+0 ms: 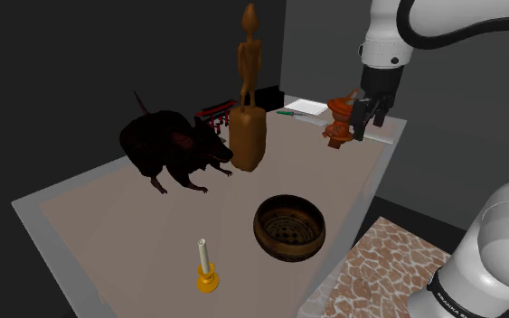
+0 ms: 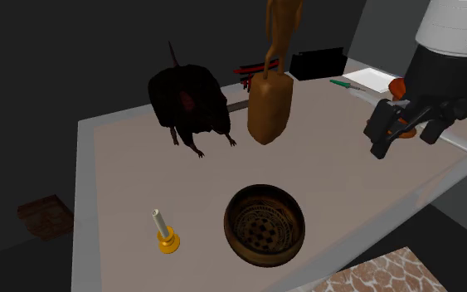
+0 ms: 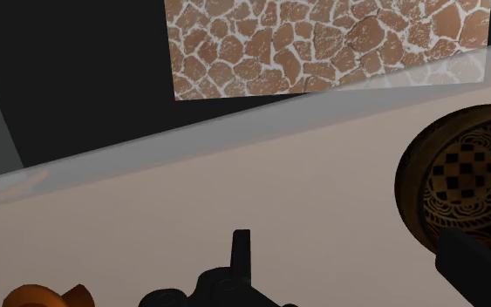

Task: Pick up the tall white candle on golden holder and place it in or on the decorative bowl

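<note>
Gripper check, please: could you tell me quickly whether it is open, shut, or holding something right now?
Gripper: open, holding nothing; the candle stands well apart from it.

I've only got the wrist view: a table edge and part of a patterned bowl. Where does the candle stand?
Observer: The candle stands upright on its golden holder near the table's front edge. It is to the shoulder view's left of the bowl and apart from it.
Operator: Where is my gripper relative to that?
Observer: The gripper hangs near the table's far corner, beside an orange-brown ornament, with its fingers open and empty.
Operator: Anything tall close to the candle?
Observer: No. The wooden statue and the dark rat figure stand farther back, beyond the bowl.
</note>
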Robot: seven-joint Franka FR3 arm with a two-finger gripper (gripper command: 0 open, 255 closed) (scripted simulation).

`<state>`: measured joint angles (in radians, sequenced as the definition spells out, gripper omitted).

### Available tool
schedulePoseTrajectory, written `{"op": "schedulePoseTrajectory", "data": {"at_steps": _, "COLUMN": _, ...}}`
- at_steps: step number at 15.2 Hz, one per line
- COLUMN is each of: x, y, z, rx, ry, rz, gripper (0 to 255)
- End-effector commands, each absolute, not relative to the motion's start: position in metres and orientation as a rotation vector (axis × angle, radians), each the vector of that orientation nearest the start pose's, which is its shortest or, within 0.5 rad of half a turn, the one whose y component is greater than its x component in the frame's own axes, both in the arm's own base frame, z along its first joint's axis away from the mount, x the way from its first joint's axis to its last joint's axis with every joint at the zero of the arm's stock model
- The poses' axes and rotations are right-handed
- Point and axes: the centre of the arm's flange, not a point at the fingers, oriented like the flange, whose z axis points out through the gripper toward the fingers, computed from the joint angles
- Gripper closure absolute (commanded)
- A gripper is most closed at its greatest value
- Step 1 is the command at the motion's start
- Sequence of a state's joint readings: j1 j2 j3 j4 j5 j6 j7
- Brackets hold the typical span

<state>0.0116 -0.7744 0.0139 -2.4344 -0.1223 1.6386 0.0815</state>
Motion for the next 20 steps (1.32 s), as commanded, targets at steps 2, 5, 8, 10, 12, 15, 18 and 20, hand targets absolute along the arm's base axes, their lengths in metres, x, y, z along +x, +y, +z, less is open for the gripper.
{"op": "schedulePoseTrajectory", "data": {"at_steps": 2, "x": 0.313, "y": 0.009, "z": 0.551, "rx": -3.277, "ry": 0.090, "rz": 0.011, "gripper": 0}}
{"op": "schedulePoseTrajectory", "data": {"at_steps": 5, "x": 0.312, "y": 0.048, "z": 0.536, "rx": -3.288, "ry": 0.112, "rz": -0.027, "gripper": 0}}
{"op": "schedulePoseTrajectory", "data": {"at_steps": 8, "x": 0.311, "y": 0.086, "z": 0.520, "rx": -3.299, "ry": 0.134, "rz": -0.066, "gripper": 0}}
{"op": "schedulePoseTrajectory", "data": {"at_steps": 10, "x": 0.311, "y": 0.112, "z": 0.509, "rx": -3.306, "ry": 0.148, "rz": -0.092, "gripper": 0}}
{"op": "schedulePoseTrajectory", "data": {"at_steps": 12, "x": 0.312, "y": 0.137, "z": 0.498, "rx": -3.312, "ry": 0.163, "rz": -0.118, "gripper": 0}}
{"op": "schedulePoseTrajectory", "data": {"at_steps": 15, "x": 0.313, "y": 0.175, "z": 0.481, "rx": -3.321, "ry": 0.186, "rz": -0.158, "gripper": 0}}
{"op": "schedulePoseTrajectory", "data": {"at_steps": 18, "x": 0.316, "y": 0.212, "z": 0.463, "rx": -3.330, "ry": 0.208, "rz": -0.197, "gripper": 0}}
{"op": "schedulePoseTrajectory", "data": {"at_steps": 20, "x": 0.318, "y": 0.237, "z": 0.451, "rx": -3.335, "ry": 0.223, "rz": -0.224, "gripper": 0}}
